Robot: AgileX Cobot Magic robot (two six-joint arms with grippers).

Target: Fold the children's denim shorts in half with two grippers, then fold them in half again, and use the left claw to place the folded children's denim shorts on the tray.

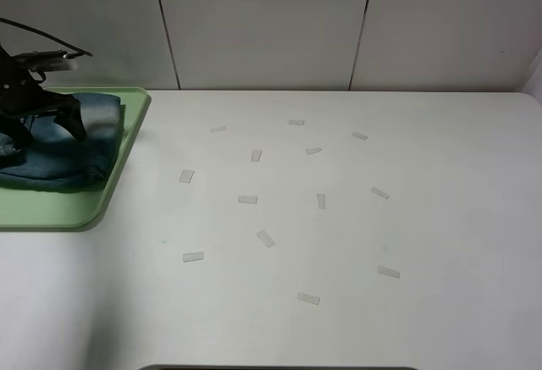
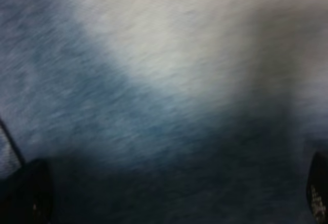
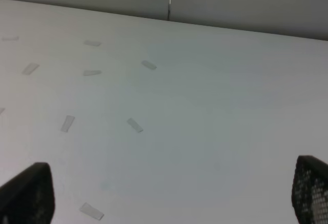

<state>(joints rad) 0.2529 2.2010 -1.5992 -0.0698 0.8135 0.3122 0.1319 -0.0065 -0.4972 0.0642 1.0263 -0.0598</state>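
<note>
one folded shorts (image 1: 63, 146) bundle, axis unclear.

A big white bench (image 1: 356, 218) is seen. Many small pale strips of tape (image 1: 266, 238) are stuck flat on its top, spread well apart from each other and turned different ways. Behind the bench, a grey wall (image 1: 262, 23) is split into panels by thin dark lines.

A robotics test bench, by the look of it — a bare white table (image 1: 339, 218) dotted with small strips of clear tape (image 1: 247, 199) as position marks, set against plain grey wall panels (image 1: 262, 23), with a black robot arm (image 1: 21, 82) over one corner.
</note>
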